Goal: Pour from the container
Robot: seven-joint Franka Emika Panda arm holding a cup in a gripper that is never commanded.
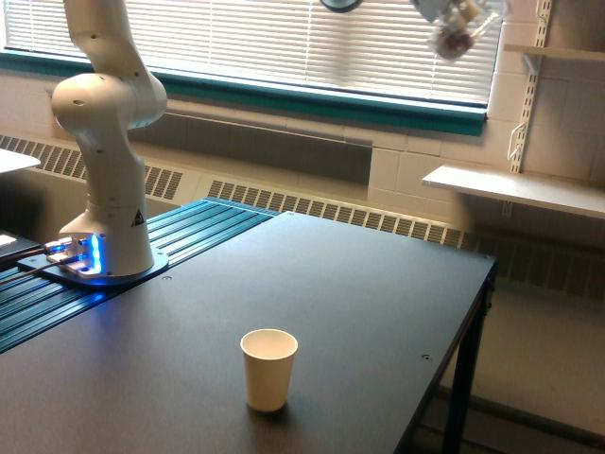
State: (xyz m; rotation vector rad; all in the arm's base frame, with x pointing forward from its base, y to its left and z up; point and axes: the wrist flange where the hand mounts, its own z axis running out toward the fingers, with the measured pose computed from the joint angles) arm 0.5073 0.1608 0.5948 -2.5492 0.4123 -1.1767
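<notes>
1. Dark tabletop (359, 284) fills the foreground, and a cream paper cup (268, 367) stands upright near its front edge.
2. Left of that cup and farther back, the white arm's base (104, 227) sits on teal ridged panels.
3. High above and right of the cup, against the window blinds (284, 43), the clear container (458, 28) hangs tilted and blurred, reddish bits inside.
4. The gripper (437, 8) is cut off by the top edge; its hold cannot be made out.

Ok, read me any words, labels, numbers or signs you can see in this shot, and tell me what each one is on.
No readable text anywhere.
White robot arm base: a small black triangular warning sign, with its symbol too small to make out.
Cream paper cup on the dark table: plain, no print.
Small clear plastic cup held up near the top edge: no label visible.
</notes>
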